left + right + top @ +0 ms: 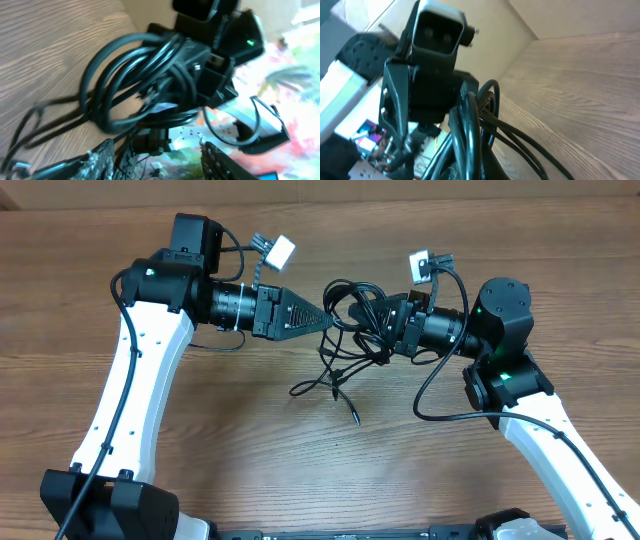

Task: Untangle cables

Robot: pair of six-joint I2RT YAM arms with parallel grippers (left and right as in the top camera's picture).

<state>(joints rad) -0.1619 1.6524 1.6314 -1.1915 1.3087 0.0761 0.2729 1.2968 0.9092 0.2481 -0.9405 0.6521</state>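
Cables (358, 315) bunched between both grippers.
Right gripper (386, 321) clamps them; left gripper (325, 320), tip at their left side, nearer the loose tails, grip not discernible.

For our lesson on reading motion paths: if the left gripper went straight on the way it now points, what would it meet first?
Most likely the cables, bunched just ahead of the left gripper. The right gripper sits behind them. Height is hard to judge from above.
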